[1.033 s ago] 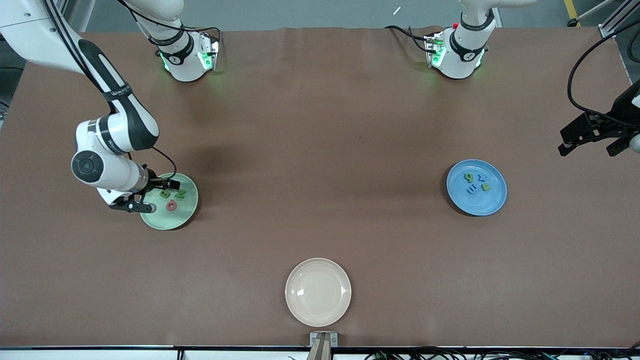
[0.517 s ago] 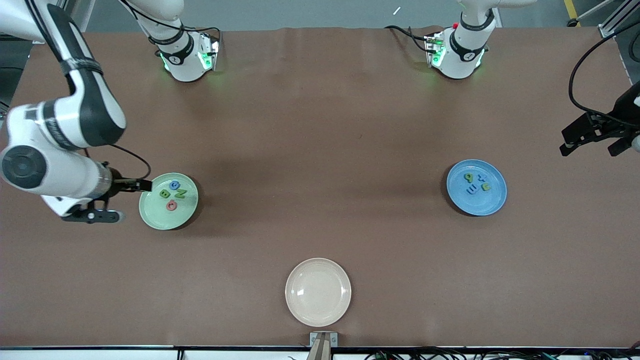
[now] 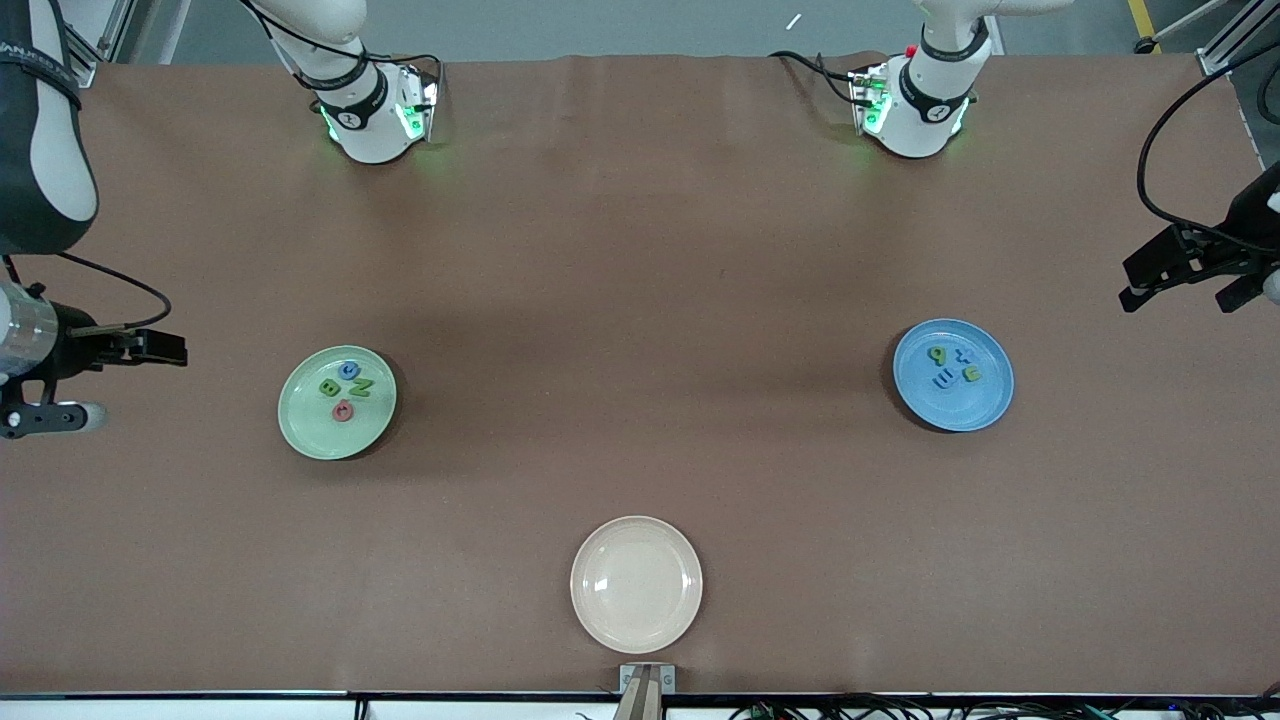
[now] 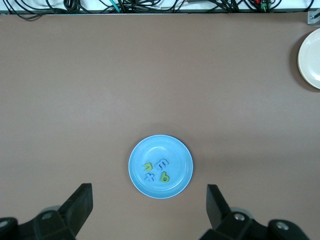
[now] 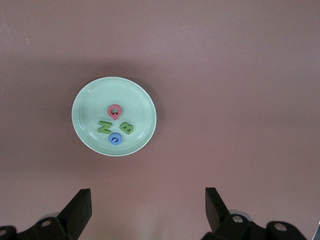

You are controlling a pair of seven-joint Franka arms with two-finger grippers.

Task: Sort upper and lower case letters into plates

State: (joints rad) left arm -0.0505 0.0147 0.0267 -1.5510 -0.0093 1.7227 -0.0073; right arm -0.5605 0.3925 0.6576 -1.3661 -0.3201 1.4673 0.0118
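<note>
The pale green plate holds several letters: a blue one, two green ones and a pink one. The blue plate holds two green letters and two blue ones. My right gripper is open and empty, in the air over the table at the right arm's end, clear of the green plate. My left gripper is open and empty, high over the left arm's end, and the blue plate shows between its fingers.
A cream-white plate with nothing in it sits near the table's front edge, midway between the arms; its rim shows in the left wrist view. Cables run along that edge.
My right gripper has drawn back from over the green plate toward the right arm's end of the table, empty. A blue letter now shows on the green plate. The left arm has not moved.
</note>
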